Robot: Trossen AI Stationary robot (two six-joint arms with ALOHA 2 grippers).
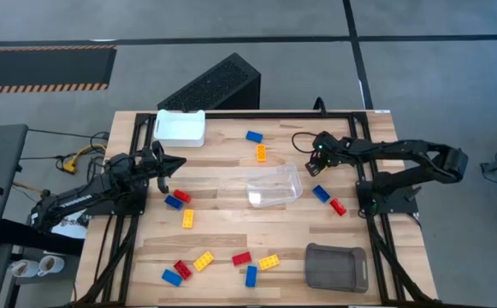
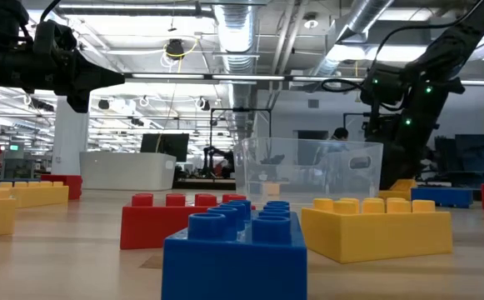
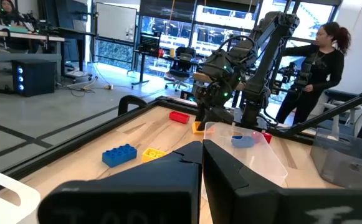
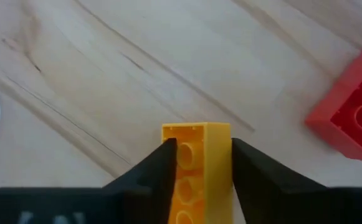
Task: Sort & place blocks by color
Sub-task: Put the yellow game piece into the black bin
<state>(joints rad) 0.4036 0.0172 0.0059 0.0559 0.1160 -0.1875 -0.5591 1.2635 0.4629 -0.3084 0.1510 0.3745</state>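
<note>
Red, blue and yellow-orange blocks lie scattered on the wooden table: a blue (image 1: 254, 136) and an orange one (image 1: 261, 153) toward the far edge, several near the near edge (image 1: 202, 261). My right gripper (image 4: 200, 152), right of the clear container (image 1: 274, 184), is shut on a yellow-orange block (image 4: 196, 168). A red block (image 4: 352, 115) lies flat beside it. My left gripper (image 3: 202, 155) hovers shut and empty near a red (image 1: 182, 196) and a blue block (image 1: 173, 202). My right gripper pinches the yellow-orange block by its two long sides (image 4: 221, 149) between the two fingers, which point down at the table from above. The block runs along the fingers, its free end (image 4: 196, 129) sticking out past the fingertips. Whether that end touches the table, I cannot tell.
A white tray (image 1: 180, 127) sits at the far left corner and a grey tray (image 1: 335, 265) at the near right. The clear container stands mid-table between the arms. A blue (image 1: 320, 193) and a red block (image 1: 338, 206) lie right of it. A person (image 3: 321, 62) stands beyond the table.
</note>
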